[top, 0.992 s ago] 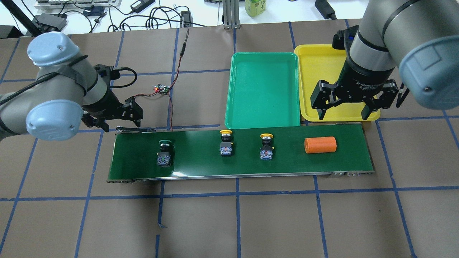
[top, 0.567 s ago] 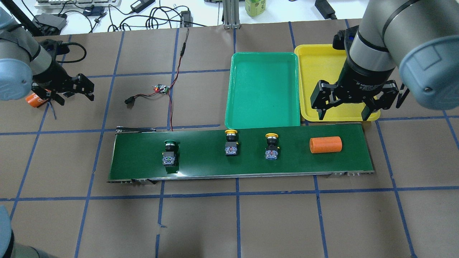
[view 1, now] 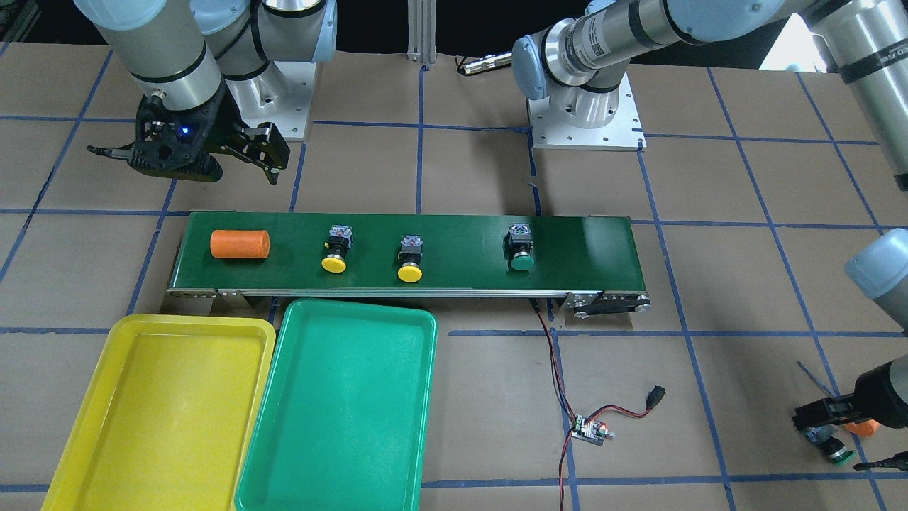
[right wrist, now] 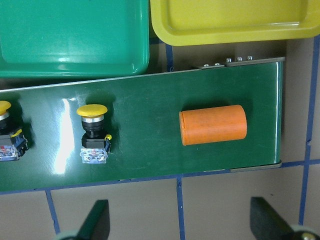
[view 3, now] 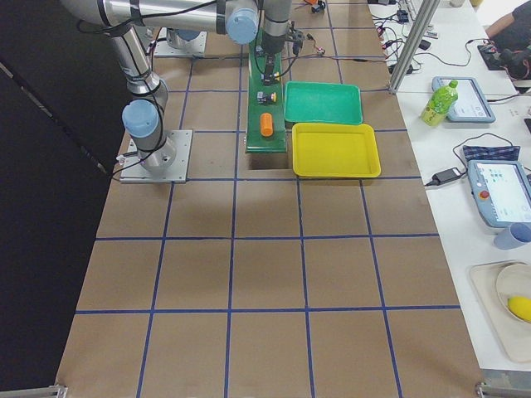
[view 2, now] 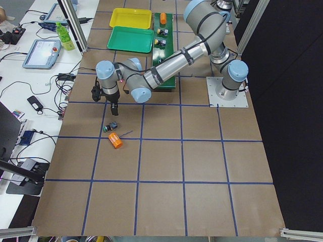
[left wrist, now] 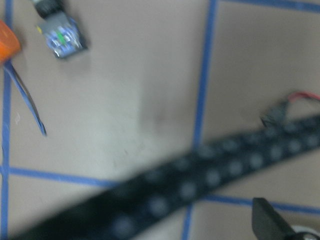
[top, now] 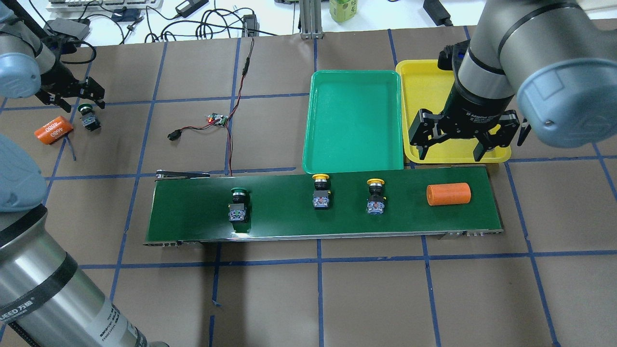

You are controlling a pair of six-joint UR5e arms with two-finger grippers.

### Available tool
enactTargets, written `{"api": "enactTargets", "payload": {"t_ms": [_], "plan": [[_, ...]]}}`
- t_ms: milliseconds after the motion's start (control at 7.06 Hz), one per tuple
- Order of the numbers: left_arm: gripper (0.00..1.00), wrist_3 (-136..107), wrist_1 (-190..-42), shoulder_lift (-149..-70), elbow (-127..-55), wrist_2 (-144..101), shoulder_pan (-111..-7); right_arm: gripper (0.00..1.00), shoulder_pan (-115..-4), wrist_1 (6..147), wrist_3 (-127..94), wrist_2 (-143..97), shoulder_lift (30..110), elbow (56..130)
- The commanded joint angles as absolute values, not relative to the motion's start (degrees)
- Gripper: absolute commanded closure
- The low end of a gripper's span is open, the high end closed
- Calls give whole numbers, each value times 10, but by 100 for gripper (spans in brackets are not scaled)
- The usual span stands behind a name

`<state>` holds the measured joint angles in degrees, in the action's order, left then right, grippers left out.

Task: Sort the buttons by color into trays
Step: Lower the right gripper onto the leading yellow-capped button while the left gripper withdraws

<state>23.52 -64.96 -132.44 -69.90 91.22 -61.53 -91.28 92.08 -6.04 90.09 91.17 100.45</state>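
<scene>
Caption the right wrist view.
Two yellow buttons and an orange cylinder on the conveyor belt beside green tray and yellow tray.

Two grey UR5e arms with pale blue joint caps. The right arm point(top: 530, 43) comes in from the robot's right, with its wrist pointing straight down. The right gripper point(top: 450, 152) hangs below it with its black fingers point(right wrist: 95, 222) spread wide apart, gripping nothing. The left arm point(view 2: 161, 70) extends far out to the robot's left, forearm nearly level, wrist turned downward. The left gripper point(top: 74, 99) has its fingers parted too, with nothing held between them. The left wrist camera's view is blurred.
</scene>
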Motion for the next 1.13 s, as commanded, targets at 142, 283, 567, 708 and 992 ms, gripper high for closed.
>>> {"api": "enactTargets", "payload": {"t_ms": [142, 283, 567, 708, 992], "plan": [[0, 238, -634, -1363, -679, 915, -608, 0, -953, 1033, -62, 900, 862, 1041], [0, 242, -604, -1375, -687, 915, -608, 0, -963, 1099, -68, 900, 847, 1070], [51, 243, -604, -1380, -688, 915, -604, 0, -960, 1182, -69, 903, 815, 1131], [83, 237, -606, -1376, -687, 918, -604, 0, -959, 1174, -69, 903, 814, 1136], [90, 235, -647, -1345, -697, 918, -612, 0, -960, 1171, -69, 904, 801, 1148]]}}
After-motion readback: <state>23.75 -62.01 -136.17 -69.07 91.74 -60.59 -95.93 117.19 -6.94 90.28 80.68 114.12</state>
